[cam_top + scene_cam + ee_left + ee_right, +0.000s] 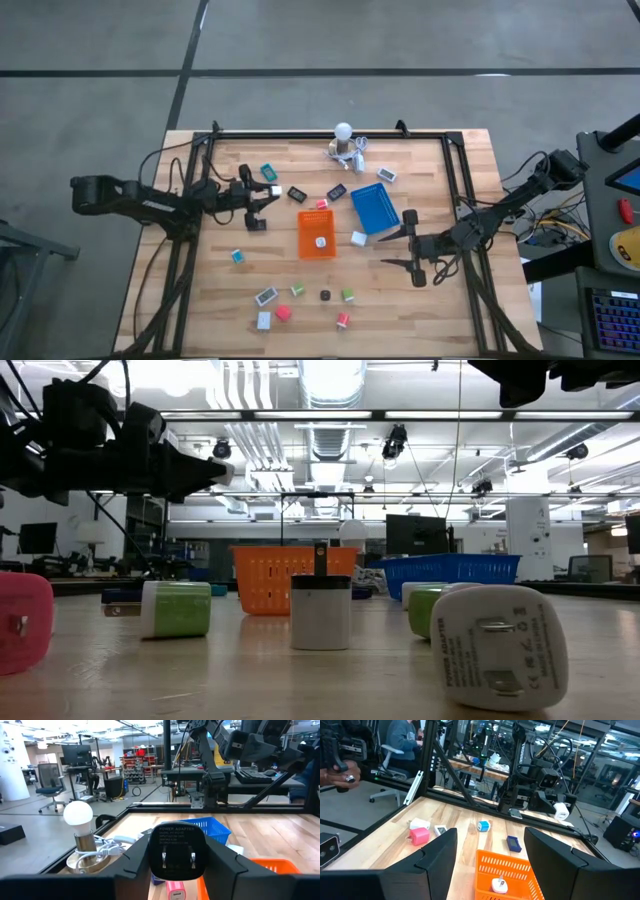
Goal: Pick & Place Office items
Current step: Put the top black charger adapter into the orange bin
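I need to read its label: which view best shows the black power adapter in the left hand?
Left wrist view: the black power adapter fills the frame between the left hand's fingers, label readable. High view shows a speck; the others don't show it clearly.

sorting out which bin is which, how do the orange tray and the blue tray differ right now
The orange tray sits near the table's middle with its sides square to the table edges; the blue tray lies closer to the right arm and is turned at an angle. The orange tray holds one small white piece, while the blue tray looks empty from above. Both are rectangular with slotted, basket-like walls, similar in size, resting flat on the wooden table.
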`<action>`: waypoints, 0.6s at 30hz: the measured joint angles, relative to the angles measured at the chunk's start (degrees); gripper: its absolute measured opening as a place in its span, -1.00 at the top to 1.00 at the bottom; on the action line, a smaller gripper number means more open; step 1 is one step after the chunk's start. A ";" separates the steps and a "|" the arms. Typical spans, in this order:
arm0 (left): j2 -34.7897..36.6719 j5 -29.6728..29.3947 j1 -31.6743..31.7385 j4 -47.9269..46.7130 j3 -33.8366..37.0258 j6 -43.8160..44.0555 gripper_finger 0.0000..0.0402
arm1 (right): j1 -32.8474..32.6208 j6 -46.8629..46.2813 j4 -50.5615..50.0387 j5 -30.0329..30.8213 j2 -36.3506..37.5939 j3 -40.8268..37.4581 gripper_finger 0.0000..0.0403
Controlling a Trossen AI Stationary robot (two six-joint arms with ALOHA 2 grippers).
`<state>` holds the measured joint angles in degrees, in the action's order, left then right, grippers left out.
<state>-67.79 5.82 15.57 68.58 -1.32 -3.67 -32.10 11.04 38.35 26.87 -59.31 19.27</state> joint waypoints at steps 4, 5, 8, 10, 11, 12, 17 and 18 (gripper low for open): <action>0.00 -0.02 0.00 0.00 0.00 0.25 0.34 | 0.00 0.08 0.00 0.01 0.00 0.00 -0.12; 0.00 -0.02 0.00 -0.02 0.00 0.27 0.34 | 0.00 0.08 0.00 0.01 0.00 0.00 -0.12; 0.00 -0.02 0.00 -0.02 0.00 0.49 0.34 | 0.00 0.08 0.01 0.01 0.00 0.00 -0.12; -0.01 -0.02 0.00 -0.02 0.00 0.61 0.34 | 0.00 0.08 0.00 0.01 0.00 0.00 -0.12; -0.02 -0.01 0.00 -0.02 0.00 0.75 0.34 | 0.00 0.08 0.00 0.01 0.00 0.00 -0.12; -0.02 0.18 0.00 -0.02 -0.01 0.93 0.34 | 0.00 0.08 0.00 0.01 0.00 0.00 -0.12; -0.10 2.34 -0.85 -4.55 -2.77 2.57 0.34 | 0.00 0.08 0.00 0.02 0.00 0.00 -0.12; -0.38 2.36 -1.35 -6.34 -3.90 2.63 0.34 | 0.00 0.08 0.01 0.03 0.00 0.00 -0.12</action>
<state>-68.17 8.19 14.22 62.23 -5.22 -1.04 -32.10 11.12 38.35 26.89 -59.31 19.27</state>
